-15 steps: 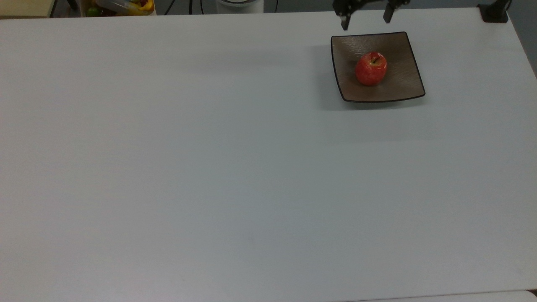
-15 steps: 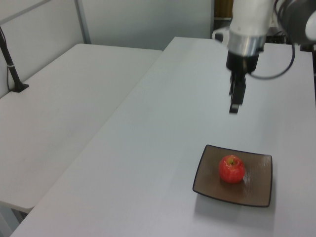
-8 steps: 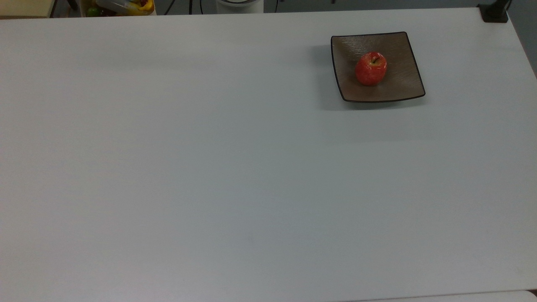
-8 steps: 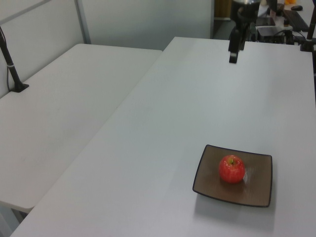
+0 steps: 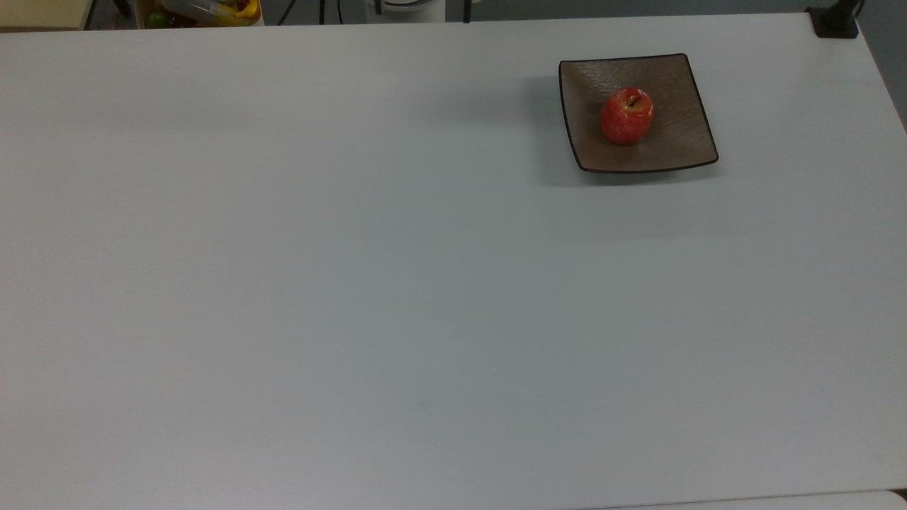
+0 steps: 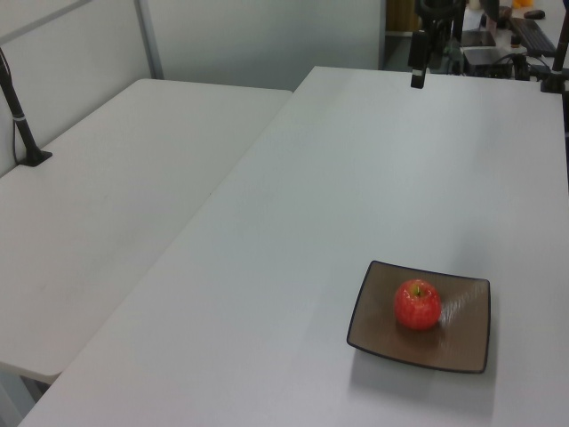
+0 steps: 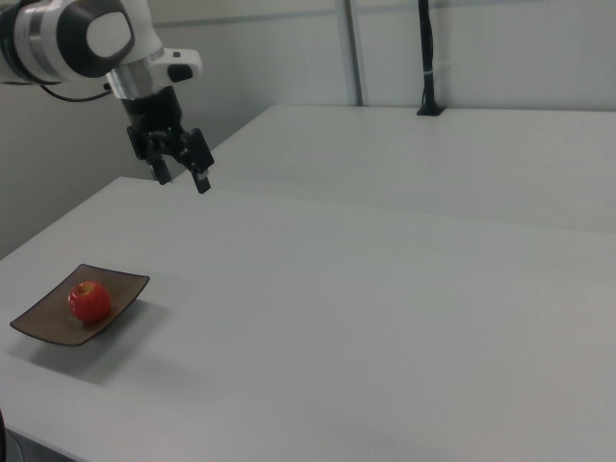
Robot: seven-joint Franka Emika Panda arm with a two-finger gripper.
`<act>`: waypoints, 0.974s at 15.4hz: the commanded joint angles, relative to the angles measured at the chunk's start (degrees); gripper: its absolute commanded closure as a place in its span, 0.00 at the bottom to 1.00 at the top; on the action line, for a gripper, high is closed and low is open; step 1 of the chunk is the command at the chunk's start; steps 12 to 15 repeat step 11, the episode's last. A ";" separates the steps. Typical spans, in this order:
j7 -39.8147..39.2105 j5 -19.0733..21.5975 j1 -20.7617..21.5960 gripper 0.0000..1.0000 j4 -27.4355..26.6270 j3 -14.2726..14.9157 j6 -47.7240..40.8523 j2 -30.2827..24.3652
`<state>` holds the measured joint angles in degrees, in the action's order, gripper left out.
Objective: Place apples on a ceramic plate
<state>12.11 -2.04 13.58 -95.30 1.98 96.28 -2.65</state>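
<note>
Red apple [image 6: 418, 304] resting on square brown plate [image 6: 462, 342], white table [image 6: 267, 294], hand [image 6: 416, 62] high above far edge

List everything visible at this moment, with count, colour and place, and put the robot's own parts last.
apple: one, red with a yellowish patch at the stem, sitting on the plate, free of any grip.
ceramic plate: one, square, brown-taupe with a dark rim, near the far right corner of the table in the top view.
table: one, white, carrying the plate.
second table: one, white, alongside, at the left view's left.
container of colourful items: one, yellow, green and red contents, beyond the table's far edge at the top view's upper left.
black post: one, standing on the far table in the right view.
gripper: one, black on a white arm, raised well above the table away from the plate, jaws open and empty.
</note>
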 commanded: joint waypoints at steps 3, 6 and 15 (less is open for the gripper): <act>-15.16 5.89 -3.82 0.00 -1.29 0.39 4.18 -0.16; -16.95 6.79 -4.44 0.00 -1.82 0.39 3.83 -0.34; -17.03 6.70 -4.70 0.00 -1.55 0.39 3.74 -0.34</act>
